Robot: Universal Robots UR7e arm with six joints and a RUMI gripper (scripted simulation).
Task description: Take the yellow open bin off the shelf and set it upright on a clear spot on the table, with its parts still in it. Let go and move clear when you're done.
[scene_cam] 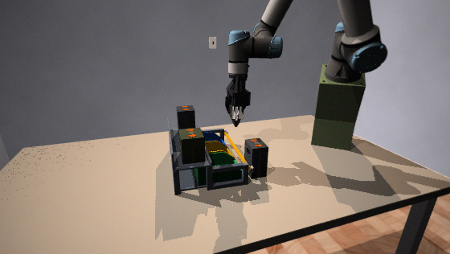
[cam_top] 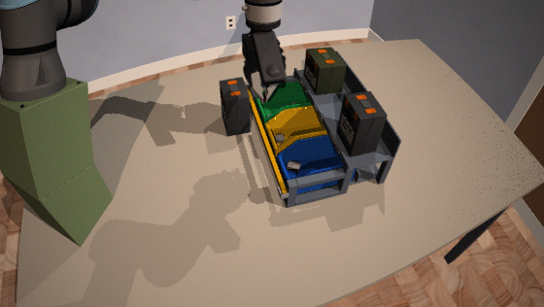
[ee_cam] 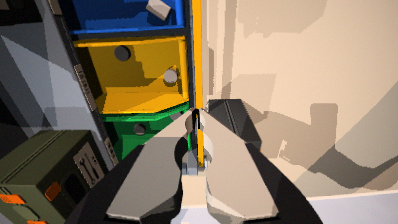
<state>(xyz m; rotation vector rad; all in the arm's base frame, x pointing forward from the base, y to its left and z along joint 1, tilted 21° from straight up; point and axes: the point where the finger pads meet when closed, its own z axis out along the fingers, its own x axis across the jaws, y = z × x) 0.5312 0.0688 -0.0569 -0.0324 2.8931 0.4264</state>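
Observation:
The yellow open bin (cam_top: pixel 297 118) (scene_cam: pixel 217 147) (ee_cam: pixel 140 65) stands upright in the grey shelf (cam_top: pixel 346 176) (scene_cam: pixel 209 178), between the green and blue bins. Two round parts lie in it, a dark one (ee_cam: pixel 122 53) and a pale one (ee_cam: pixel 170 76). My gripper (cam_top: pixel 265 94) (scene_cam: pixel 236 124) (ee_cam: pixel 196 109) is shut with nothing between its fingers. It points down above the shelf, near the green bin's front edge, and does not touch the yellow bin.
The green bin (cam_top: pixel 293 94) (scene_cam: pixel 225 160) and blue bin (cam_top: pixel 316 153) (ee_cam: pixel 110 15) flank it. A yellow bar (cam_top: pixel 267 144) (ee_cam: pixel 198 60) runs along the shelf front. A black case (cam_top: pixel 235 112) (scene_cam: pixel 257 158) stands before it; an olive case (cam_top: pixel 323 73) and dark case (cam_top: pixel 361 123) stand behind the bins.

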